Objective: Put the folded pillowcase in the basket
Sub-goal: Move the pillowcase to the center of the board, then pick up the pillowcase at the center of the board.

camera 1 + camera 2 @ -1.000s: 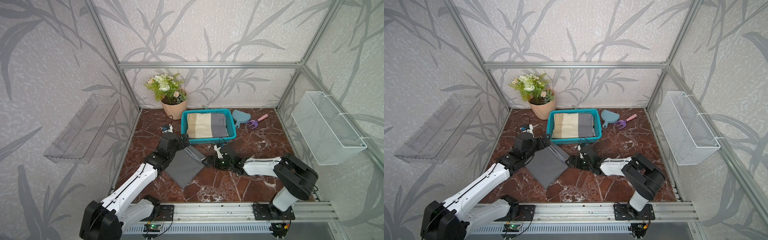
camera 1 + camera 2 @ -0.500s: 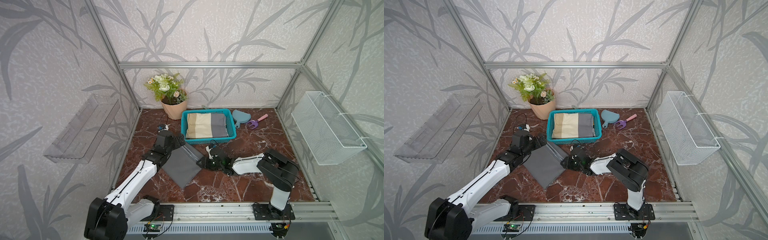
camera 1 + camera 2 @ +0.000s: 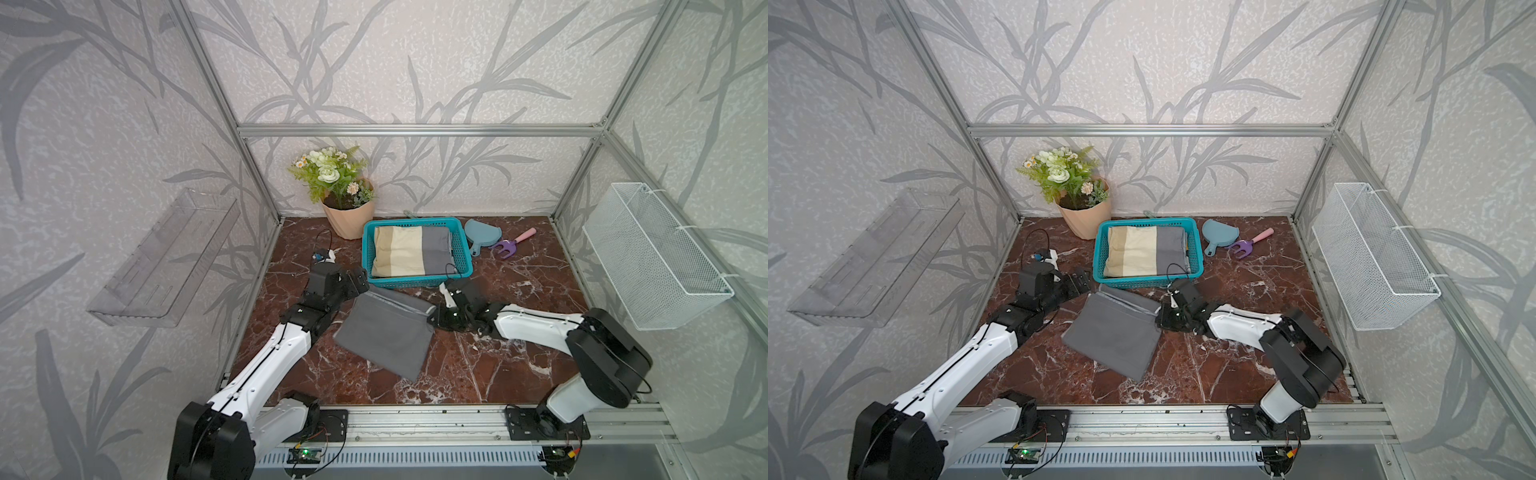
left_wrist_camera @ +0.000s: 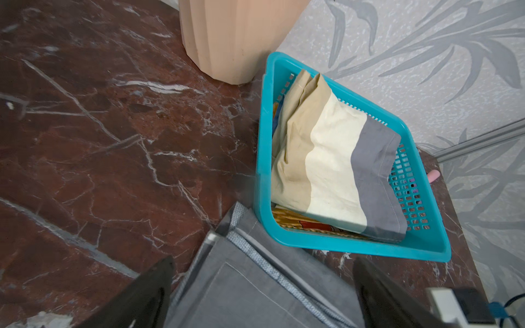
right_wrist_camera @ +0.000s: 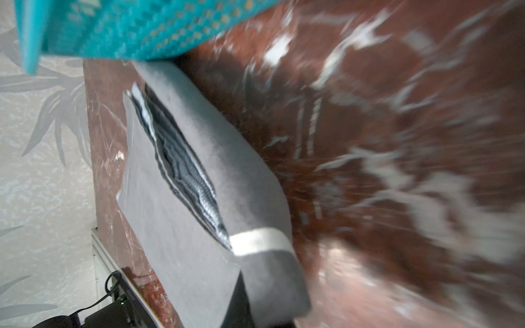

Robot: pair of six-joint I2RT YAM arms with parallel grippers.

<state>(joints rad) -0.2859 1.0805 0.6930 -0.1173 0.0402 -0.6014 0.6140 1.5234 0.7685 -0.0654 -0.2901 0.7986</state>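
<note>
In both top views the grey folded pillowcase (image 3: 384, 332) lies flat on the marble tabletop (image 3: 498, 361) at the centre of the frame, turned at an angle. It sits just below the teal basket (image 3: 415, 281) and outside it. The basket holds a striped cloth (image 3: 409, 255) in beige, cream and grey. The left gripper (image 3: 358, 282) sits at the pillowcase's upper left corner, beside the basket's lower left corner, with its jaws spread wide. The right gripper (image 3: 434, 318) is at the pillowcase's right corner, pinched together on that corner. A flower pot (image 3: 349, 216) stands to the upper left of the basket. A blue scoop (image 3: 480, 237) and a purple hand rake (image 3: 505, 249) lie to the basket's right. A white wire-mesh basket (image 3: 652, 266) hangs at the right edge and a clear tray (image 3: 166, 257) at the left.

In the left wrist view the two dark fingers (image 4: 147, 292) stand well apart with the pillowcase (image 4: 255, 292) between them. One corner of the cloth touches the basket's rim (image 4: 261, 170). The striped cloth (image 4: 335, 170) leans inside the basket, and the pot (image 4: 235, 39) stands beyond.

The right wrist view is blurred. It shows the pillowcase (image 5: 184, 255) close up with its folded layers gaping, next to the basket's perforated wall (image 5: 127, 31). A dark fingertip shows at the bottom edge, at the pillowcase.
</note>
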